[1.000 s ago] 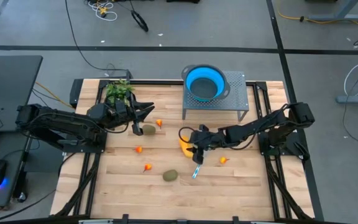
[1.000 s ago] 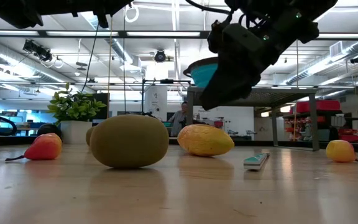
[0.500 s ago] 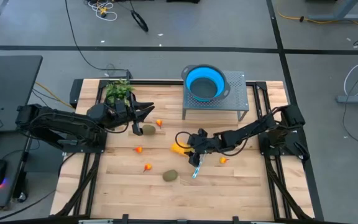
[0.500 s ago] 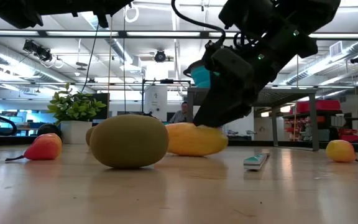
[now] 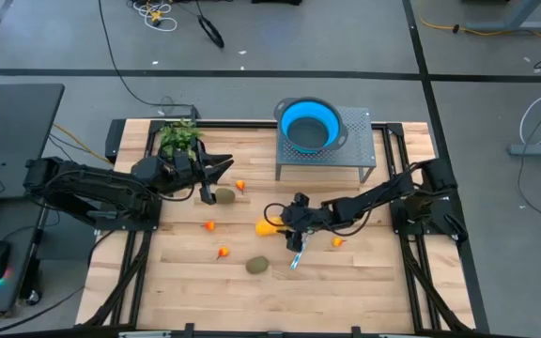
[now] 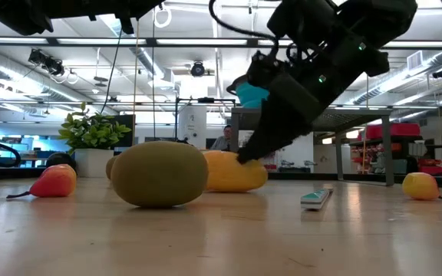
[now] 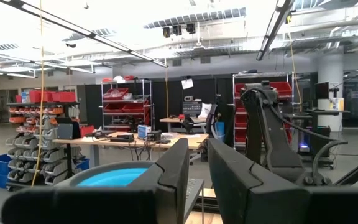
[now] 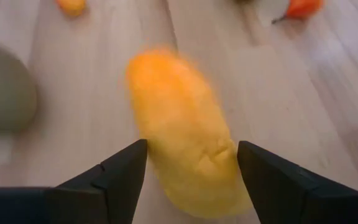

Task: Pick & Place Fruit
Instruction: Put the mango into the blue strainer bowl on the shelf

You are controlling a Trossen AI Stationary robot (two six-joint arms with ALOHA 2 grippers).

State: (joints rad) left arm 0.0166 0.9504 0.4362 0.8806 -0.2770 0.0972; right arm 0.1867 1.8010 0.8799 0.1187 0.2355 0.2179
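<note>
In front of the blue bowl point(image 5: 310, 124): right gripper point(image 5: 285, 221) wide open, fingers either side of the yellow-orange fruit point(image 5: 269, 225), no grip yet.
Bowl looks empty from above; kiwis point(image 5: 257, 266) and small orange bits point(image 5: 210, 225) all on the table point(image 5: 364, 272), well short of the bowl. Left gripper point(image 5: 216, 169) parked left of the bowl, fingers nearly closed, holding nothing.

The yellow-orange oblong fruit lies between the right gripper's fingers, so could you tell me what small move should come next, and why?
Probably close the right gripper: its open fingers straddle the yellow-orange oblong fruit, which rests on the wooden table, ungripped.
</note>
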